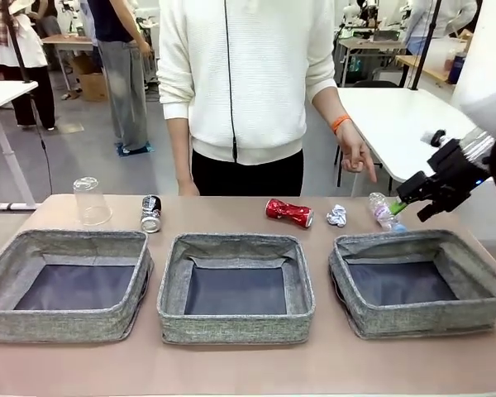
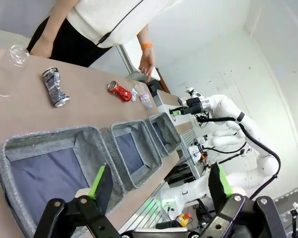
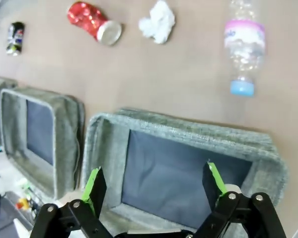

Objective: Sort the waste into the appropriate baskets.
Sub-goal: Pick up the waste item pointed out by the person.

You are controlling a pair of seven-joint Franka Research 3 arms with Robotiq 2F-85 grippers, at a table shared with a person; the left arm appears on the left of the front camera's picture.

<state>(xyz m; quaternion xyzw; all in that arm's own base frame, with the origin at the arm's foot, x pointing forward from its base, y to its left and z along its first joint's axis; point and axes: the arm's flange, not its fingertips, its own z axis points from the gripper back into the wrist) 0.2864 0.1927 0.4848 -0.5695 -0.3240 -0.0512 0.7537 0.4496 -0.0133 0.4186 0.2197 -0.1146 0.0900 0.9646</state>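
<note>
Three baskets, five pieces of waste

Three grey baskets (image 1: pixel 236 329) sit side by side on one table (image 1: pixel 231 368). Behind them on the tabletop are one bottle (image 1: pixel 385 212), one upturned cup (image 1: pixel 91 201), one red can (image 1: pixel 288 212), one dark can (image 1: pixel 151 213) and one paper ball (image 1: pixel 337 216). From the front, the right claw (image 1: pixel 405 201) hangs just beside the bottle; its wrist camera shows its jaws apart and empty above the right-hand basket. The left wrist camera shows the left claw (image 2: pixel 159 186) spread wide and empty off to the side of the left-hand basket.

The right arm (image 2: pixel 223 105) is white with a black cable. Its fingers (image 3: pixel 95 186) are black and green. The person (image 1: pixel 264 74) wears a white sweater.
</note>
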